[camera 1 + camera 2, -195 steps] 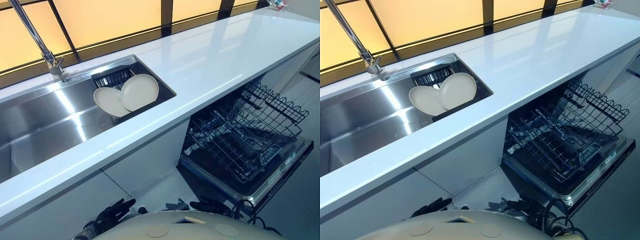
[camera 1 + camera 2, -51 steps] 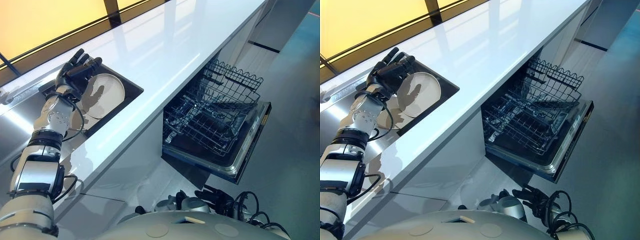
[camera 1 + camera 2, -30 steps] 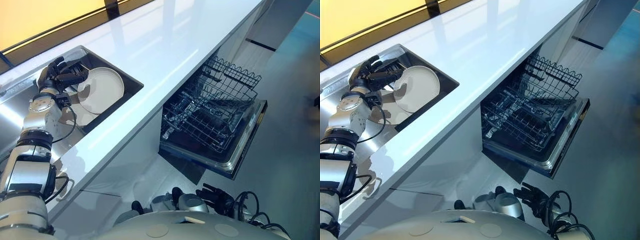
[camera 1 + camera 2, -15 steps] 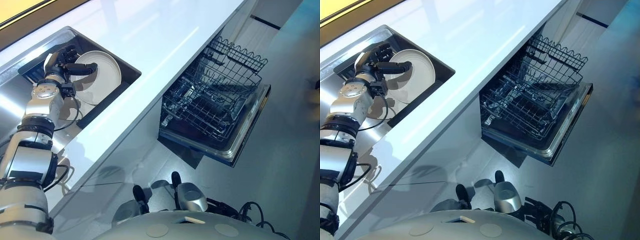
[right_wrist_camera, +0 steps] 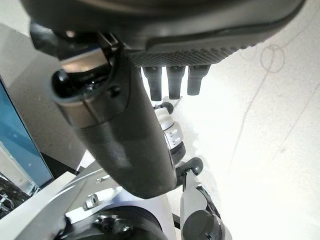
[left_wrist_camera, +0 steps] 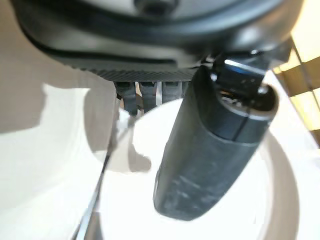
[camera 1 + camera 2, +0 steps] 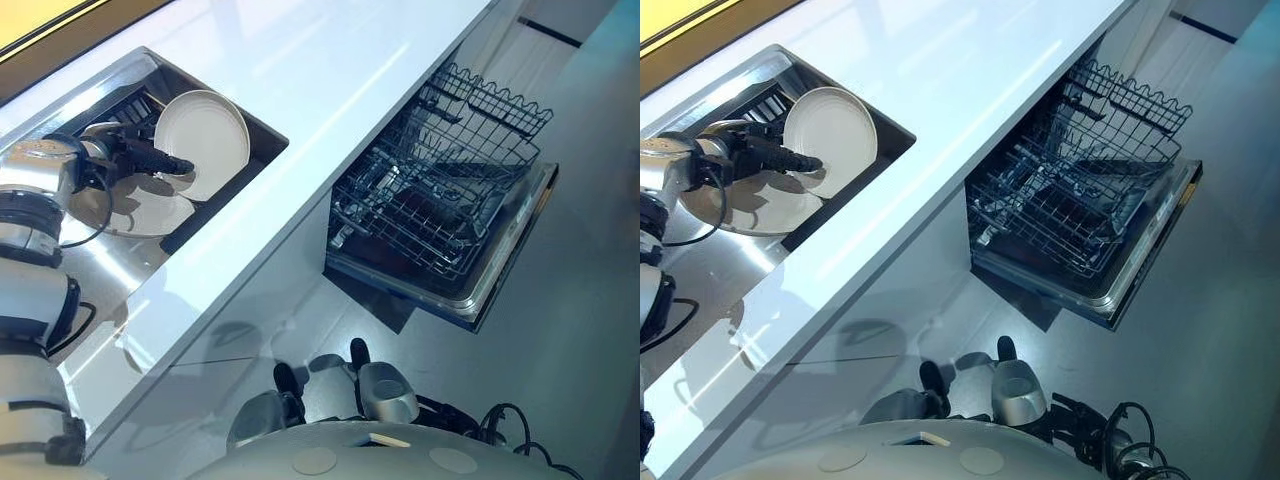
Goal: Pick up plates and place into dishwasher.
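Open around upright plate in sink, left robot hand, flat plate beside, dishwasher open

I've got a glossy white counter running diag. across, w/ light streaks on it. Steel sink set in its left end. Amber-lit window top-left corner. Pale cabinet fronts below; grey floor at right.

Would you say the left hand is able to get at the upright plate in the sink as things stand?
Probably yes: the left hand is right at the upright plate, its thumb across the face and its fingers behind the rim, with nothing between them.
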You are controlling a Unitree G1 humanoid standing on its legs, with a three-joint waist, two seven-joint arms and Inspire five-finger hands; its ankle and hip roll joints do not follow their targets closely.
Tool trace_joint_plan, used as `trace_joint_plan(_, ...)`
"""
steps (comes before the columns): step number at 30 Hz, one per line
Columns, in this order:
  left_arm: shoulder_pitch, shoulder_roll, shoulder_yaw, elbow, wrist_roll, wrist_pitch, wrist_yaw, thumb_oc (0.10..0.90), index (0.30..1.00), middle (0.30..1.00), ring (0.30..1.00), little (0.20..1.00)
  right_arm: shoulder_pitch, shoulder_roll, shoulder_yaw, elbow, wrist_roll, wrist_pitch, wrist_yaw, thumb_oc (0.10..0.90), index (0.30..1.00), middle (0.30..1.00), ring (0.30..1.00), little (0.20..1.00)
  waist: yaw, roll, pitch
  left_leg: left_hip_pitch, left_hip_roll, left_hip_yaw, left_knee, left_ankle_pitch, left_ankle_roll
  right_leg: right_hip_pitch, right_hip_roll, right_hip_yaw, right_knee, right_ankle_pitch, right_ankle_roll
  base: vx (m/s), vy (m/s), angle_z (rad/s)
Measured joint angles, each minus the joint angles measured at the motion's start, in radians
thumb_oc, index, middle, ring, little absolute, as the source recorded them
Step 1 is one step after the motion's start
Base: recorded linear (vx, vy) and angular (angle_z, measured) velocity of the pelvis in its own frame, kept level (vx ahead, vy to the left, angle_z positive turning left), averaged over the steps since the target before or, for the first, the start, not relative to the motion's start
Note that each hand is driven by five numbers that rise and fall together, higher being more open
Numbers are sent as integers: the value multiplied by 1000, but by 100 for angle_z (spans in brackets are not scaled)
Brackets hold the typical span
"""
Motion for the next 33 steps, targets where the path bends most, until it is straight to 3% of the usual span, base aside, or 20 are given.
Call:
trace_joint_plan(1,-1,5,0,-13,7,-1,-3,265,441,441,441,365,-2,-2,0,0,0,0,0,800,900,900,900,900,1,2,0,3,-2,-2,-1,4,6,0,-1,0,0,0,0,-31,-1,9)
trace_joint_plan(2,-1,12,-3,-35,17,-3,-5,100,300,300,300,200,-3,-3,0,1,0,0,0,800,900,900,900,900,2,2,0,4,-3,-4,-2,6,9,1,-1,0,0,0,0,-28,-2,7)
trace_joint_plan(16,0,26,-41,-81,-57,-20,20,100,300,300,300,200,2,-5,3,10,-1,-1,-9,800,900,900,900,900,24,8,-6,65,-8,-6,-96,54,8,20,0,2,-8,0,0,-5,-21,0)
trace_joint_plan(25,0,-35,-39,-126,-140,-202,134,100,300,300,300,200,25,-5,42,22,-10,0,-10,800,900,900,900,900,22,9,-94,98,-2,-9,-173,95,-8,21,17,5,-20,0,0,-33,-49,-2)
trace_joint_plan(27,0,-49,-35,-162,-141,-249,217,100,300,300,300,200,27,-5,42,21,-8,0,-9,800,900,900,900,900,21,10,-103,97,-2,-9,-173,97,-12,23,19,6,-26,3,-5,-70,-76,-2)
trace_joint_plan(33,30,-67,96,-251,-65,-392,500,100,300,300,300,200,36,-6,65,18,44,0,13,800,900,900,900,900,23,9,-105,99,14,-13,-173,105,-23,36,36,1,-47,14,-18,-92,-84,1)
